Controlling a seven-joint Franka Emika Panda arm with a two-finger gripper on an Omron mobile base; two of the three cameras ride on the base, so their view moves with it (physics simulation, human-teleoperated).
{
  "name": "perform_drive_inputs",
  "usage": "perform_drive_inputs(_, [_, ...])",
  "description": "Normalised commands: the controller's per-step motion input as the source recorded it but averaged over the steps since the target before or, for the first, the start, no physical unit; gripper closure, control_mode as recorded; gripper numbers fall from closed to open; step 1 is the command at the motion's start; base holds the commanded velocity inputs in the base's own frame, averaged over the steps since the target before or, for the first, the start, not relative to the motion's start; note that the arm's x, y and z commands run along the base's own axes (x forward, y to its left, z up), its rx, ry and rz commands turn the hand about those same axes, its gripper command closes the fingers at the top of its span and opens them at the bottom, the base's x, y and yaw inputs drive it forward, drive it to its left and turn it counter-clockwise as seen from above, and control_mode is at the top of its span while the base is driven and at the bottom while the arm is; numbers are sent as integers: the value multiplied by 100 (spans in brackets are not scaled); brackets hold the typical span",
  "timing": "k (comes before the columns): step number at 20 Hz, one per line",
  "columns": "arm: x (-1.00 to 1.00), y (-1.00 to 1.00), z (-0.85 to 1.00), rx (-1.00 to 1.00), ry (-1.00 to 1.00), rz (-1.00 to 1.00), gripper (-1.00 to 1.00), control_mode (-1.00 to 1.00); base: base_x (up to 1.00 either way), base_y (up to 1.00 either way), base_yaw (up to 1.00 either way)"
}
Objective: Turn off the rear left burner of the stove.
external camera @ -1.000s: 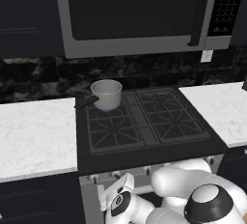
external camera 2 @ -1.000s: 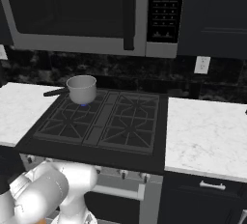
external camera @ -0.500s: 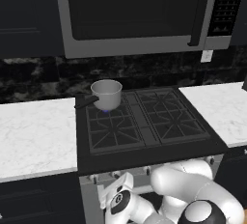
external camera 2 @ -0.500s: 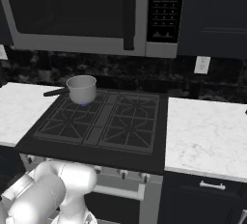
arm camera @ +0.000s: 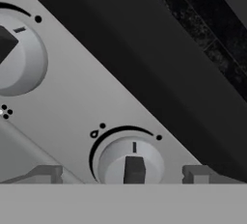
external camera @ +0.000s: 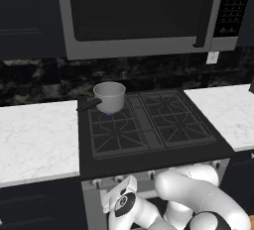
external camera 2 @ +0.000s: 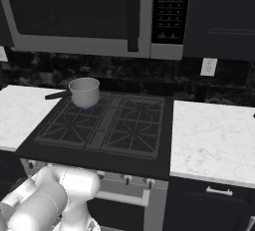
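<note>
Gripper (arm camera: 124, 175) fingers sit spread at the bottom of the hand view, straddling a silver knob (arm camera: 129, 162) without clamping it. Arm folds low against the stove (external camera: 149, 152) front at lower centre of the left base view. Rear left burner (external camera: 108, 113) glows blue under a small saucepan (external camera: 108, 96), upper left of the cooktop.

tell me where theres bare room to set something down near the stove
Both white marble counters are bare: the left counter beside the stove, and the right counter below the wall outlet. Three grate sections are free. The rear left burner is crowded: a lit flame under the saucepan.
</note>
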Motion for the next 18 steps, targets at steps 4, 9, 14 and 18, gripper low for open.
perform_drive_inputs(4, [0, 0, 0, 0, 0, 0, 100, -100, 0, 0, 0])
perform_drive_inputs(9, [0, 0, 0, 5, 0, 0, 100, -100, 0, 0, 0])
perform_drive_inputs(14, [0, 0, 1, 22, 1, -7, 100, -100, 0, 0, 0])
perform_drive_inputs(18, [3, -5, 1, 34, 4, -16, 100, -100, 0, 0, 0])
